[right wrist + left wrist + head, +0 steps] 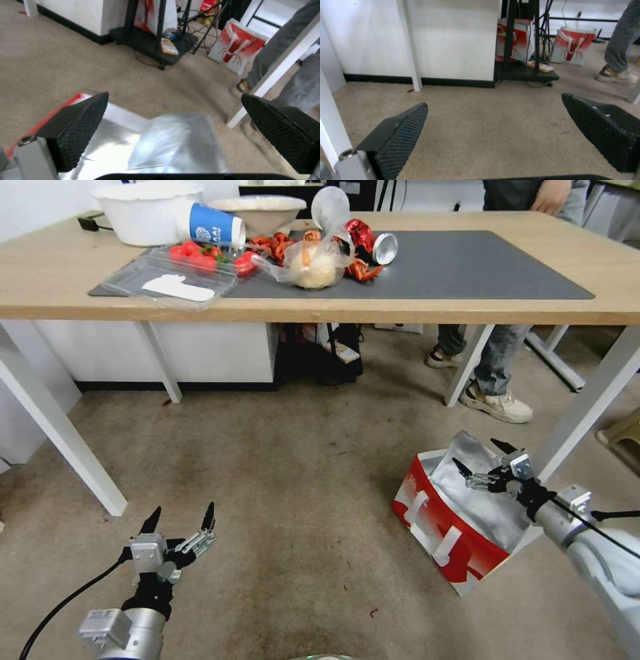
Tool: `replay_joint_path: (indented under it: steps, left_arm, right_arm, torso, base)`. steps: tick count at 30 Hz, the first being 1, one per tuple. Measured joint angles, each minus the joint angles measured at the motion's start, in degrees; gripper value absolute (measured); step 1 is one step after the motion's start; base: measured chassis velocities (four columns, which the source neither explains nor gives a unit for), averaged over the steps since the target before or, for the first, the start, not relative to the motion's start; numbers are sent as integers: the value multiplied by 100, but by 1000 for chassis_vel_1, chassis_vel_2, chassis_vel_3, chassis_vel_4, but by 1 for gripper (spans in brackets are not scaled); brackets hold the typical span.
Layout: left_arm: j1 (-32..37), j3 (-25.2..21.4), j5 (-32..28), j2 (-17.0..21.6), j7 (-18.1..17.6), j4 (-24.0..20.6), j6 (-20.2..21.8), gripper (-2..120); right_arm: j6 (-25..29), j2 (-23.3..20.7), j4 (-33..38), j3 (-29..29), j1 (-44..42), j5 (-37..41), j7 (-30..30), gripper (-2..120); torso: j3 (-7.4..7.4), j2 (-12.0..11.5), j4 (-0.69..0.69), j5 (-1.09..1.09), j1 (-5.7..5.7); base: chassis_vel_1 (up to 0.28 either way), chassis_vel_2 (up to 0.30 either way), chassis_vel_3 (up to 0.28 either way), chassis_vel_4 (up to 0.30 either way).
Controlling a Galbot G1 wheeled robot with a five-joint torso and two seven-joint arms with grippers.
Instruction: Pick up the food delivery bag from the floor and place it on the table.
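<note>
The food delivery bag (448, 517), red and white with silver foil lining and white handles, stands on the floor (287, 500) at the right, beside a white table leg. My right gripper (485, 458) hovers open over its open top; the foil lining (173, 142) lies between and below the black fingers (80, 125) in the right wrist view. My left gripper (180, 520) is open low at the left, over bare floor (493, 130), holding nothing. The table (467, 310) with its dark grey mat (467, 270) stretches across the back.
On the table's left half sit white bowls (148, 210), a blue cup (213, 225), a clear tray (170, 280), crayfish and a small plastic bag (313, 263). White table legs (63, 437) flank the floor. A person's legs (493, 373) stand behind the table. Other red bags (571, 46) lean farther back.
</note>
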Motion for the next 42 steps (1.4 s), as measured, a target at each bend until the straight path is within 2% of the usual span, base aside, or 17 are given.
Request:
replay_joint_path:
  steps: [2,5,6,10,20,32,35,42]
  left_arm:
    - [-12,-8,-5,3,2,5,0,100]
    - [-30,-6,7,-9,8,47,1,100]
    - [-30,-6,7,-9,8,47,1,100]
    - [-60,-12,19,-3,-15,68,7,100]
    - [8,-24,62,-50,-21,100,-15,100]
    - [-42,-22,80,-135,-20,147,-10,100]
    - [-44,-42,77,-130,-21,160,-10,100]
    - [-40,-83,40,-119,-21,154,-6,100]
  right_arm:
    - [91,-111,-237,-90,206,-9,-120,100]
    - [329,-454,-1026,-422,953,-103,-427,100]
    - [329,-454,-1026,-422,953,-103,-427,100]
    - [650,-543,-1790,-814,1671,-483,-691,100]
    - [510,-337,-2521,-1484,2358,-717,-723,100]
    - [418,-247,-2974,-1792,2751,-824,-722,100]
    - [484,-136,-3333,-1936,2980,-846,-790,100]
    - [581,-11,-3694,-2049,3214,-802,-838,100]
  torso:
    - [0,1,0,0,0]
    - [0,2,1,-1,0]
    - [0,2,1,-1,0]
    - [0,3,1,-1,1]
    - [0,5,1,0,1]
    - [0,6,0,-2,1]
    - [0,6,0,-2,1]
    - [0,7,1,-1,1]
  base:
    - [0,0,0,0]
    - [0,0,0,0]
    - [0,0,0,0]
    - [0,0,0,0]
    - [0,0,0,0]
    - [0,0,0,0]
    - [0,0,0,0]
    - [0,0,0,0]
